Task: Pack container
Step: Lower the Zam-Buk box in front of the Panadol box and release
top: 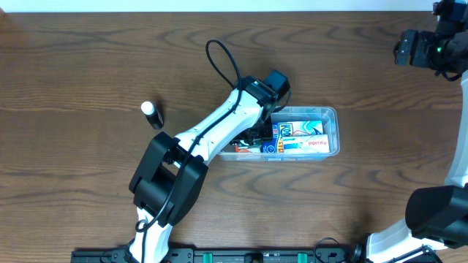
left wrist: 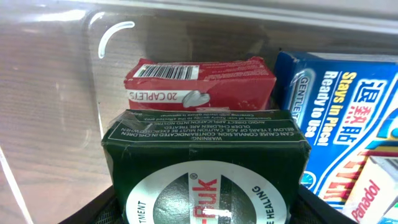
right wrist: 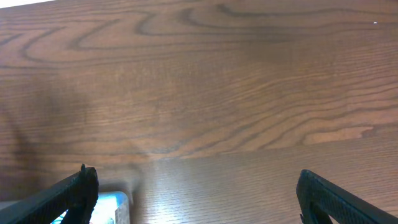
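Observation:
The clear plastic container [top: 333, 115] lies at the table's middle. It holds blue boxes [top: 300, 130], a Panadol box [top: 311, 146] and a red box [top: 243, 149]. My left gripper [top: 257, 134] reaches into its left end. In the left wrist view the left gripper [left wrist: 205, 208] is shut on a dark green box [left wrist: 205, 149], low inside the container wall [left wrist: 62, 68]. The red caplets box [left wrist: 199, 87] lies just behind it and a blue box [left wrist: 348, 106] beside it on the right. My right gripper [top: 431, 47] is at the far right, open wide and empty [right wrist: 193, 190].
A small black tube with a white cap [top: 152, 115] lies on the wooden table left of the container. A blurred light-blue thing [right wrist: 109, 208] shows at the lower left of the right wrist view.

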`<state>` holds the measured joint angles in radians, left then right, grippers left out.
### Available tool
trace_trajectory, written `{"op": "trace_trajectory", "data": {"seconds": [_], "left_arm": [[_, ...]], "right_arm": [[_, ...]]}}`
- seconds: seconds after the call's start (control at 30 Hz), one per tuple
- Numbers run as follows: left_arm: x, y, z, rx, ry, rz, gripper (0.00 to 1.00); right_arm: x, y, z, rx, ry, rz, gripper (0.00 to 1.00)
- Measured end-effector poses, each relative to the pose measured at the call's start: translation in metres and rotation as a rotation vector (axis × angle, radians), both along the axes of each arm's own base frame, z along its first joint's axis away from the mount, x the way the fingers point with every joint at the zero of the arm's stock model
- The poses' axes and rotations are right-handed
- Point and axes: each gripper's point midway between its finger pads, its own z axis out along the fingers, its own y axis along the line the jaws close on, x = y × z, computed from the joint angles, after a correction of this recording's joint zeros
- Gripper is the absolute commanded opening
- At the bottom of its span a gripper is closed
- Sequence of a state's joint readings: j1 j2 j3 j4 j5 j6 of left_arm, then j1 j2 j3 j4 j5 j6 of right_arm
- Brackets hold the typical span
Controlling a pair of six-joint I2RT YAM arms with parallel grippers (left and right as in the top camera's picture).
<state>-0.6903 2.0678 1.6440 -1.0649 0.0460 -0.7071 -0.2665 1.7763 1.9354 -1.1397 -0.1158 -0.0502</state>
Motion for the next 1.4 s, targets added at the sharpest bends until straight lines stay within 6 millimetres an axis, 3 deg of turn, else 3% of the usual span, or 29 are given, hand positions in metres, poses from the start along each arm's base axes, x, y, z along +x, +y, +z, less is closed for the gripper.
{"op": "trace_trajectory", "data": {"seconds": [0.93, 1.17, 1.4], "left_arm": [[0.000, 0.000, 0.000, -0.001, -0.002, 0.003, 0.72], [0.000, 0.000, 0.000, 0.001, 0.001, -0.019, 0.86], [-0.002, 0.008, 0.008, 0.044, 0.009, -0.065, 0.88]], "right_arm": [[0.000, 0.000, 0.000, 0.000, 0.000, 0.000, 0.99], [0.000, 0.000, 0.000, 0.000, 0.000, 0.000, 0.99], [0.000, 0.000, 0.000, 0.000, 0.000, 0.000, 0.99]]}}
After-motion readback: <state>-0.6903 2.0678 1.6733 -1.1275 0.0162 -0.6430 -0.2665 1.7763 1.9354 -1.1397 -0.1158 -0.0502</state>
